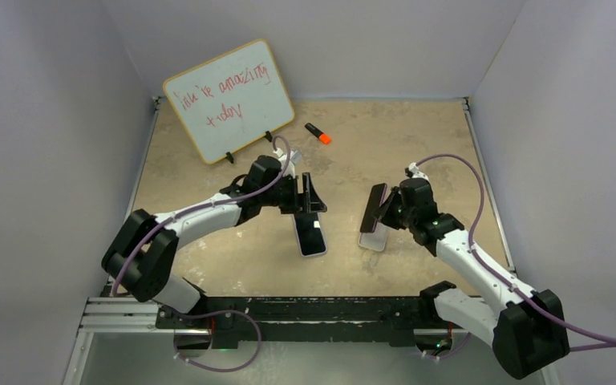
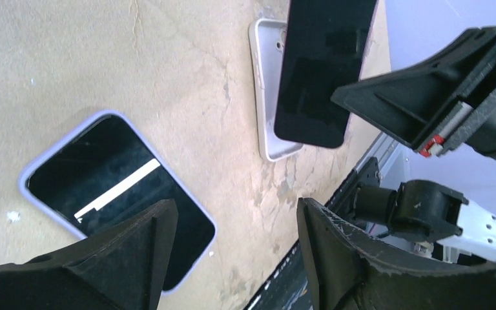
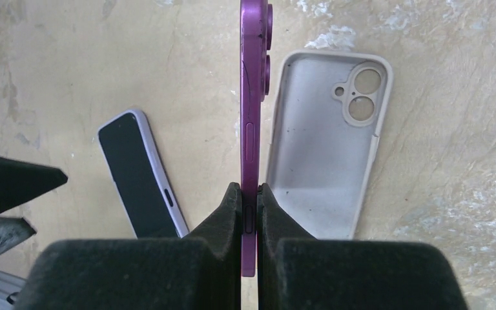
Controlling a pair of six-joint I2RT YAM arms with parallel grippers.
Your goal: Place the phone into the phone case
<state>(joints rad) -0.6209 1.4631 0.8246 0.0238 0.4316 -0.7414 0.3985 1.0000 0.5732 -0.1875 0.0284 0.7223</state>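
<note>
1. Purple phone (image 3: 253, 129) is off the desk (image 1: 385, 136), right of centre, and stands on edge. Its side button faces the right wrist camera. The camera bumps point toward the case, and the dark screen faces the left arm (image 1: 200, 216).
2. Right arm (image 1: 465, 249): the jaws are pinched tight on the phone, one finger on each face. They grip well back from the camera bumps, with no gap showing between fingers and phone.
3. Phone case (image 3: 326, 161) is pale grey-beige and lies flat on the desk with its inner face up. It sits just beside the held phone on the lens side, with the twin lens cut-out at the end away from the jaws.
4. In the top view the phone (image 1: 375, 207) tilts over the far end of the case (image 1: 373, 241). I cannot tell whether its edge touches the case or hangs just clear.
5. The left arm's jaws are spread wide and hold nothing. They hover over the far end of a second phone (image 1: 311, 234).
6. That second phone wears a lilac case and lies flat with its dark screen up, near the desk's centre. It is apart from the empty case, with bare desk between them.
7. At the far left of the desk a small whiteboard (image 1: 228, 100) is propped up, with red handwriting on it. A black marker with an orange cap (image 1: 318, 134) lies just to its right.
</note>
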